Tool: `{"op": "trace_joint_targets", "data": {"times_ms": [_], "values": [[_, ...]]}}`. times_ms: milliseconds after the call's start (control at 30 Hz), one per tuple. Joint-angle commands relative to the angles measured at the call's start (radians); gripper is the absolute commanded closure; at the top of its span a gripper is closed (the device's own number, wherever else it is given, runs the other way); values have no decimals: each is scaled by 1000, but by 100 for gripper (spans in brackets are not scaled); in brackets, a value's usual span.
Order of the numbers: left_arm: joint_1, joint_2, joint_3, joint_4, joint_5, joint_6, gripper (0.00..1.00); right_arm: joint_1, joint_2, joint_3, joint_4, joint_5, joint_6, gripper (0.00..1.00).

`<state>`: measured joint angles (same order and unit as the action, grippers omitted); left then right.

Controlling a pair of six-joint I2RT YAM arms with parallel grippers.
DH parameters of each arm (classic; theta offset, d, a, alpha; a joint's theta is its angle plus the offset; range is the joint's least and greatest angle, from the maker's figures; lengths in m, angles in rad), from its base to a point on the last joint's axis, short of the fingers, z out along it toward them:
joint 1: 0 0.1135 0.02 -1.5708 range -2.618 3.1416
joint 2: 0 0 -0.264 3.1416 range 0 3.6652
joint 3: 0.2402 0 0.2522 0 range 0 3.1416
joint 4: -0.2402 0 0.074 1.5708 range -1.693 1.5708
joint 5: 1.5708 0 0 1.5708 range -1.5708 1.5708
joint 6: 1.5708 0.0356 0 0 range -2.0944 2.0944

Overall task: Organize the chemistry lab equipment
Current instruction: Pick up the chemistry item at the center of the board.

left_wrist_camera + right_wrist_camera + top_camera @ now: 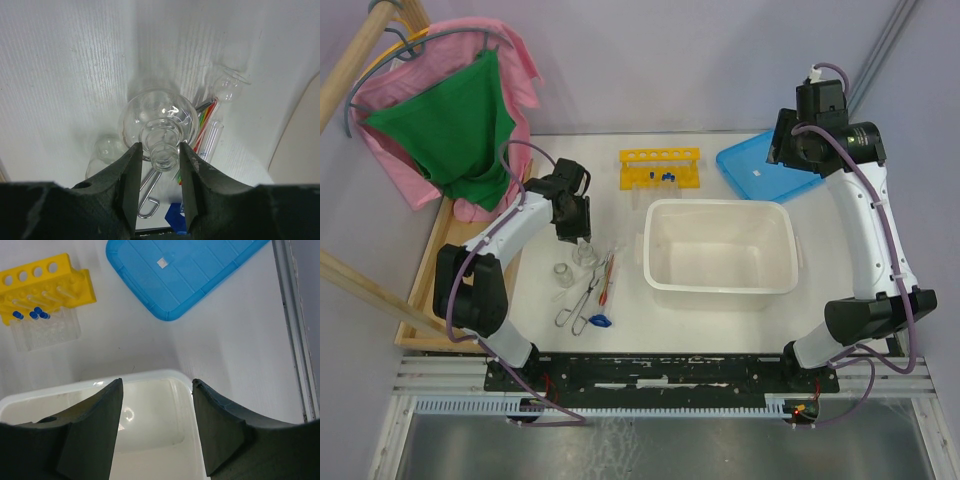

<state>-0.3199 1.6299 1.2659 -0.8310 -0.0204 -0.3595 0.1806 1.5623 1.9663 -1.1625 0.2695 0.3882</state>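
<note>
Near edge: metal tongs (578, 302) + thin red rod (609, 280) lie just L of large white plastic tub (720, 284). Left gripper (161, 148) jaws narrow, straddling neck of round clear glass flask (157, 112) beside rod. Right gripper (156, 385) jaws wide, holding nothing, above tub's far rim. Far: yellow plastic test-tube rack (660, 158) w/ small blue-capped tubes (666, 175).

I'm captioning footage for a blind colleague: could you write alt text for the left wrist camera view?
The left gripper straddles the neck of a round clear glass flask standing on a white table. Beside it lie a smaller flask, a red rod and metal tongs.
</note>
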Motion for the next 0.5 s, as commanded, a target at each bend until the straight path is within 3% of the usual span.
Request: {"op": "trace_joint_targets", "data": {"times_ms": [0,467], "values": [[5,-3,24,-11,22,51,58,-7,-18,-2,36,12,-8,34],[1,-6,3,-23,47,50,59,-14,-16,-17,46,3,-11,34]]}}
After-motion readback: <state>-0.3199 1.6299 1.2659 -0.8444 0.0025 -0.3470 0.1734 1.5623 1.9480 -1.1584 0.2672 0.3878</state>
